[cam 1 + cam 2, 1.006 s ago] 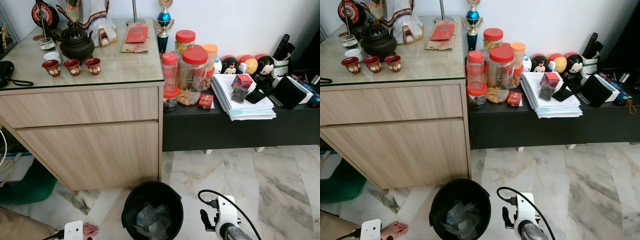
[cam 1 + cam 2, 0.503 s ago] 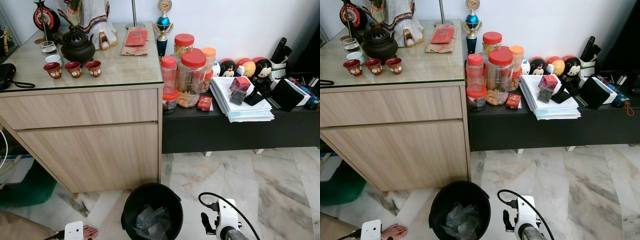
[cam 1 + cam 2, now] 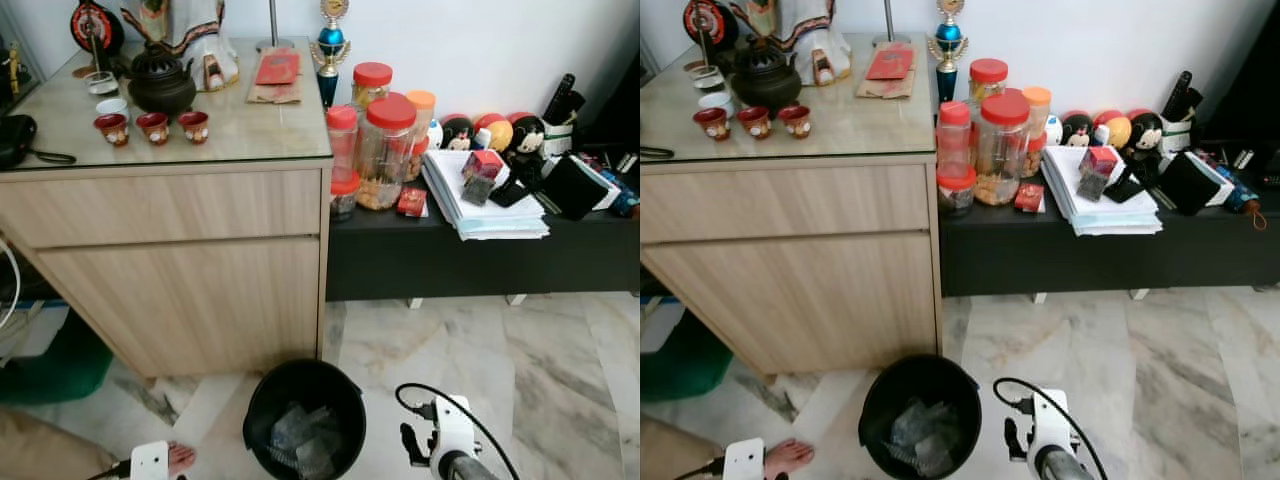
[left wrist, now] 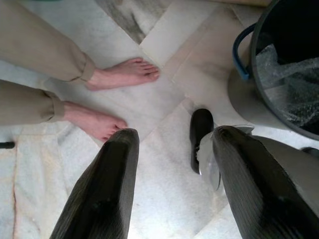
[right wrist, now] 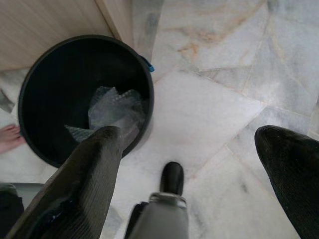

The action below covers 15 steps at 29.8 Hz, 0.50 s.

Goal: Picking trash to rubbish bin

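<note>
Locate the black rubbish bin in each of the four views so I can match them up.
Left eye view: black rubbish bin at bottom centre, on the marble floor.
Right eye view: bottom centre, slightly further left.
Left wrist view: upper right corner.
Right wrist view: upper left.
Shared landmark: the crumpled clear plastic inside the bin.

Wooden cabinet (image 3: 180,260) carries three red cups (image 3: 152,127) and a dark teapot (image 3: 160,85); red-lidded jars (image 3: 385,150) and stacked papers (image 3: 480,205) occupy the black bench (image 3: 470,260).
</note>
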Motion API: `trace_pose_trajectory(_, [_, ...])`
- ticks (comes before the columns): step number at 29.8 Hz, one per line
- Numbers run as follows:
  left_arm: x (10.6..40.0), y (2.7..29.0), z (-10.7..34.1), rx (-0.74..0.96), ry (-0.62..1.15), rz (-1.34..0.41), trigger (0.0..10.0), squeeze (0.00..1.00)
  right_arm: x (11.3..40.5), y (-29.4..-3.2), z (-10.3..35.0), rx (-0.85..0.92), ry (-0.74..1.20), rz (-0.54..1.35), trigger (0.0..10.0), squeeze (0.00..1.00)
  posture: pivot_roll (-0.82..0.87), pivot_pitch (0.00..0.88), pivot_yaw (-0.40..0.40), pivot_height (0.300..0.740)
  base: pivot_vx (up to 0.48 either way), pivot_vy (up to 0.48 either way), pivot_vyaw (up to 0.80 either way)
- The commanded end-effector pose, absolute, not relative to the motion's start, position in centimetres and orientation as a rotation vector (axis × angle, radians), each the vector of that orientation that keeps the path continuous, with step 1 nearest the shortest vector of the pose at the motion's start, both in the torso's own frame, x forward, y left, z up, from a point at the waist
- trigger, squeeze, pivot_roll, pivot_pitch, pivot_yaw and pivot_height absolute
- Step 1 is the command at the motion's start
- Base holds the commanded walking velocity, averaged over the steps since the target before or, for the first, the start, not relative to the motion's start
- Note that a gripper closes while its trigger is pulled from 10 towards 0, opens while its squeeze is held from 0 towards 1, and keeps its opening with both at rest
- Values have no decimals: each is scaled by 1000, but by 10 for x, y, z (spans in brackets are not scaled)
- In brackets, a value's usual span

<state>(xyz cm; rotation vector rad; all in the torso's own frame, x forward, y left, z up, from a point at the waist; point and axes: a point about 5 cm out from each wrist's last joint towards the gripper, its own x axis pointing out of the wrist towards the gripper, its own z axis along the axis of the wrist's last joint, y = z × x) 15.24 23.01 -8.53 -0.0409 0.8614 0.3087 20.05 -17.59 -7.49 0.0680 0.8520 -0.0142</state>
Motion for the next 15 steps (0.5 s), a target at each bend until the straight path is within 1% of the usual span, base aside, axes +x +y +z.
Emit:
trace_pose_trajectory(1, [148, 230, -88, -33, 888, 310, 10000, 0, 198, -176, -77, 69, 866, -17, 10000, 0, 32, 46, -10, 740, -244, 0, 0])
trace_pose_trajectory(14, [148, 228, -88, -37, 890, 309, 10000, 0, 198, -176, -76, 65, 864, -12, 10000, 0, 29, 59, -15, 740, -224, 0, 0])
trace_pose_trajectory(15, [148, 228, -88, -37, 891, 310, 10000, 0, 198, -176, -76, 66, 864, -12, 10000, 0, 29, 59, -15, 740, 0, 0, 0])
